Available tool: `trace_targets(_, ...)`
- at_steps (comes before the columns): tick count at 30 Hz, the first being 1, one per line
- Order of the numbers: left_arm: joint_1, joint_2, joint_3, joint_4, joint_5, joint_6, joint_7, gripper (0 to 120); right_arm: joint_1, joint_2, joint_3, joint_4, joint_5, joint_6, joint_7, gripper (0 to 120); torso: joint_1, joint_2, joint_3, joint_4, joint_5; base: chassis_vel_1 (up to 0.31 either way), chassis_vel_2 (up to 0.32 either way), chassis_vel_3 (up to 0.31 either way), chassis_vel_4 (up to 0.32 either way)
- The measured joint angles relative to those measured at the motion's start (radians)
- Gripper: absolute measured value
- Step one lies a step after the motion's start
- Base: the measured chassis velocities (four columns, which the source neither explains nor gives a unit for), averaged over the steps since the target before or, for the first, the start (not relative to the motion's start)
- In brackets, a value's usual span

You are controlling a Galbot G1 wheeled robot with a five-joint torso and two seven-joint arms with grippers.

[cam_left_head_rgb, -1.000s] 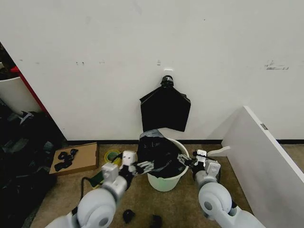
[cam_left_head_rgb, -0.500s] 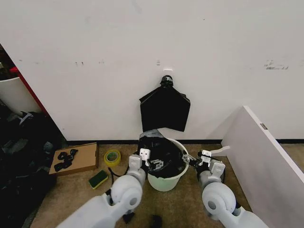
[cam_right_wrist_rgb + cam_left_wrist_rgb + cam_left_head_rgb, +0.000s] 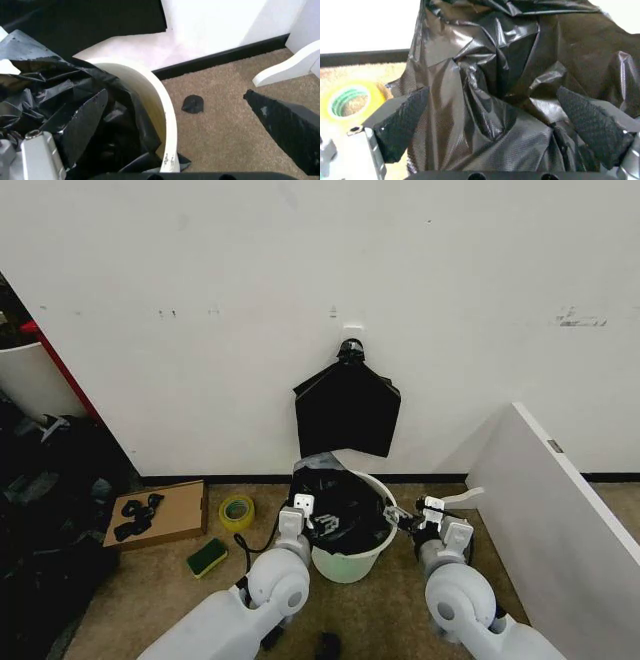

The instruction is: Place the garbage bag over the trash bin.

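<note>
the left gripper [image 3: 312, 520] sits at the left rim of the trash bin [image 3: 352, 563], fingers spread apart with crinkled film of the garbage bag [image 3: 340, 505] bunched between them, not pinched. the right gripper [image 3: 407, 518] is at the right rim, also spread, 1 finger inside the bin wall and 1 outside. the bag lies heaped in the bin's mouth, directly between the 2 grippers, nearer the left one. its edge is not yet over all of the rim.
</note>
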Motion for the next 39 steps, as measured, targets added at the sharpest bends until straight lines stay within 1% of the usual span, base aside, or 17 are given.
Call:
trace_targets(5, -0.019, -0.004, -0.005, 0.027, -0.059, 0.011, -0.013, 100, -0.009, 0.005, 0.000, 0.005, -0.001, 0.000, 0.000, 100, 0.000, 0.000, 0.000, 0.0000, 0.0000, 0.000, 0.000, 0.000, 0.000)
trace_targets(9, -0.032, -0.010, -0.012, 0.042, -0.086, 0.016, -0.022, 100, -0.016, 0.005, 0.000, 0.006, -0.002, 0.000, 0.000, 100, 0.000, 0.000, 0.000, -0.0001, 0.0001, 0.000, 0.000, 0.000, 0.000)
trace_targets(13, -0.064, -0.017, -0.018, 0.073, -0.159, 0.036, -0.047, 100, -0.019, 0.001, 0.001, 0.010, -0.001, 0.000, 0.002, 100, 0.000, 0.000, 0.000, -0.0001, 0.0001, 0.000, 0.000, 0.000, 0.000)
trace_targets(14, -0.064, -0.017, -0.018, 0.073, -0.159, 0.036, -0.047, 100, -0.019, 0.001, 0.001, 0.010, -0.001, 0.000, 0.002, 100, 0.000, 0.000, 0.000, -0.0001, 0.0001, 0.000, 0.000, 0.000, 0.000)
trace_targets(17, -0.097, -0.018, -0.021, 0.098, -0.224, 0.057, -0.067, 100, -0.018, 0.001, 0.001, 0.013, 0.007, 0.000, 0.006, 100, 0.000, 0.000, 0.000, -0.0001, 0.0001, 0.000, 0.000, 0.000, 0.000)
trace_targets(21, -0.120, -0.022, -0.024, 0.120, -0.272, 0.075, -0.084, 99, -0.017, 0.002, -0.001, 0.013, 0.014, -0.001, 0.009, 100, 0.000, 0.000, 0.000, -0.0001, 0.0001, 0.000, 0.000, 0.000, 0.000)
trace_targets(26, -0.142, -0.030, -0.030, 0.154, -0.341, 0.099, -0.101, 79, -0.016, 0.003, -0.002, 0.011, 0.018, -0.001, 0.010, 100, 0.000, 0.000, 0.000, -0.0001, 0.0001, 0.000, 0.000, 0.000, 0.000)
trace_targets(27, -0.142, -0.030, -0.030, 0.154, -0.341, 0.099, -0.101, 79, -0.016, 0.003, -0.002, 0.011, 0.018, -0.001, 0.010, 100, 0.000, 0.000, 0.000, -0.0001, 0.0001, 0.000, 0.000, 0.000, 0.000)
trace_targets(30, -0.147, -0.037, -0.042, 0.160, -0.395, 0.116, -0.130, 66, -0.014, 0.002, -0.004, 0.011, 0.019, -0.002, 0.011, 100, 0.000, 0.000, 0.000, 0.0000, 0.0001, 0.000, 0.000, 0.000, 0.000)
trace_targets(33, -0.147, -0.042, -0.050, 0.161, -0.420, 0.121, -0.143, 54, -0.013, 0.000, -0.005, 0.011, 0.020, -0.002, 0.012, 100, 0.000, 0.000, 0.000, -0.0001, 0.0001, 0.000, 0.000, 0.000, 0.000)
trace_targets(34, -0.147, -0.042, -0.050, 0.161, -0.420, 0.121, -0.143, 54, -0.013, 0.000, -0.005, 0.011, 0.020, -0.002, 0.012, 100, 0.000, 0.000, 0.000, -0.0001, 0.0001, 0.000, 0.000, 0.000, 0.000)
trace_targets(36, -0.147, -0.042, -0.054, 0.162, -0.431, 0.126, -0.147, 47, -0.013, -0.001, -0.005, 0.011, 0.021, -0.002, 0.014, 100, 0.000, 0.000, 0.000, -0.0001, 0.0001, 0.000, 0.000, 0.000, 0.000)
trace_targets(37, -0.147, -0.042, -0.057, 0.162, -0.440, 0.133, -0.150, 41, -0.013, -0.002, -0.006, 0.011, 0.023, -0.003, 0.016, 100, 0.000, 0.000, 0.000, -0.0001, 0.0001, 0.000, 0.000, 0.000, 0.000)
trace_targets(39, -0.147, -0.041, -0.059, 0.162, -0.443, 0.137, -0.151, 34, -0.012, -0.003, -0.006, 0.011, 0.025, -0.003, 0.016, 100, 0.000, 0.000, 0.000, -0.0001, 0.0001, 0.000, 0.000, 0.000, 0.000)
